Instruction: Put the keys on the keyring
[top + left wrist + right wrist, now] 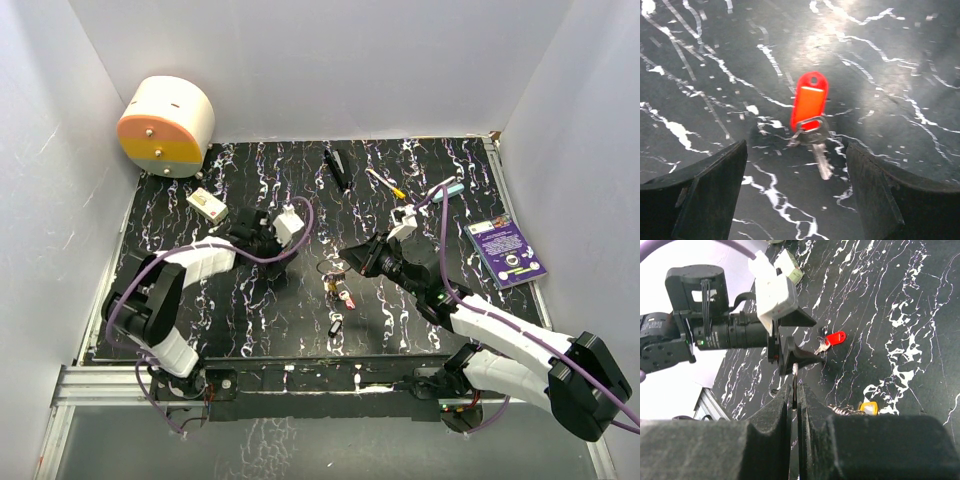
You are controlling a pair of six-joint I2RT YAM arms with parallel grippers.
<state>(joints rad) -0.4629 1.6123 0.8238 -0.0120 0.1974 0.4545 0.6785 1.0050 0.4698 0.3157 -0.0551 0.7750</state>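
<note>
— Well, what do we see from above?
— The keys lie in a small scatter on the table, between the two arms. The left tool hovers near them on the left. The right tool is just beside them on the other side.

— And at the left wrist?
— Its fingers are spread wide and grip nothing. Between them, flat on the table, lies the red key, with its plastic head away from us and its bare blade pointing toward us.

— How will it handle?
— We judge it light and stiff, and apt to skate on that glossy top. The blade is thin and slick. The broad plastic head gives the better hold, pinched across its flat sides, which leaves the metal end free for the wire.

— And at the right wrist?
— The right tool is pressed together on a thin silver strip. We take it for the keyring seen edge-on, though we cannot be sure. A yellow key head sits just beside the fingers, and the red key lies farther off, near the left tool.

— And the ring itself?
— Springy wire, we judge. It wants a firm pinch on the rim, away from wherever it opens.
</note>
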